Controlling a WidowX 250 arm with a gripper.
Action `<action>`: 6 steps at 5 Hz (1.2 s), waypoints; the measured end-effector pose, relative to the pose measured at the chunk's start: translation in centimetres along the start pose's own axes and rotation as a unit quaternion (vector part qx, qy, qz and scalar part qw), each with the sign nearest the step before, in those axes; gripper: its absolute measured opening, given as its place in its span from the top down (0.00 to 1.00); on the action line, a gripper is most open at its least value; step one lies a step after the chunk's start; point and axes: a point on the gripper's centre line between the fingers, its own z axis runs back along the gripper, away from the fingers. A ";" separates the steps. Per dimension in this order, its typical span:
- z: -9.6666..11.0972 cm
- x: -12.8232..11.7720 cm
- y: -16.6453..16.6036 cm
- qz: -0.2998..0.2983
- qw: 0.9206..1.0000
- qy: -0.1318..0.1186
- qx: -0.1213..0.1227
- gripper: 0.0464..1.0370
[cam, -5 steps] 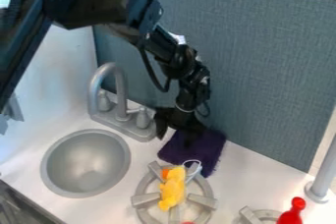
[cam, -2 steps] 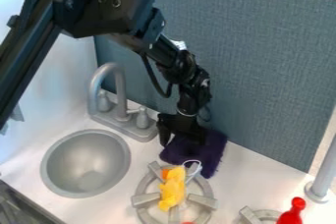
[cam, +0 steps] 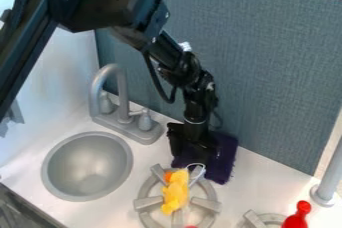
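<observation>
Where the purple cloth [cam: 224, 162] lies beneath it, the claw [cam: 191, 157] stands spread apart, any grip unclear.

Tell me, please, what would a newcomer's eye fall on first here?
The big black robot arm dominates, slanting in from the upper left, its end effector down at a dark purple cloth by the blue-grey panel. Next come the bright yellow toy lying on the grey burner and the red object at the lower right.
</observation>
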 end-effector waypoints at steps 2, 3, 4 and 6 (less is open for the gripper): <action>0.0 1.9 -5.8 -0.057 0.998 0.008 -0.023 0.04; 0.0 2.1 -6.0 -0.055 0.998 0.014 -0.021 0.04; -0.2 1.4 -5.8 -0.058 0.998 0.007 -0.021 0.04; 1.9 -1.2 -6.9 -0.091 0.993 -0.002 -0.071 0.04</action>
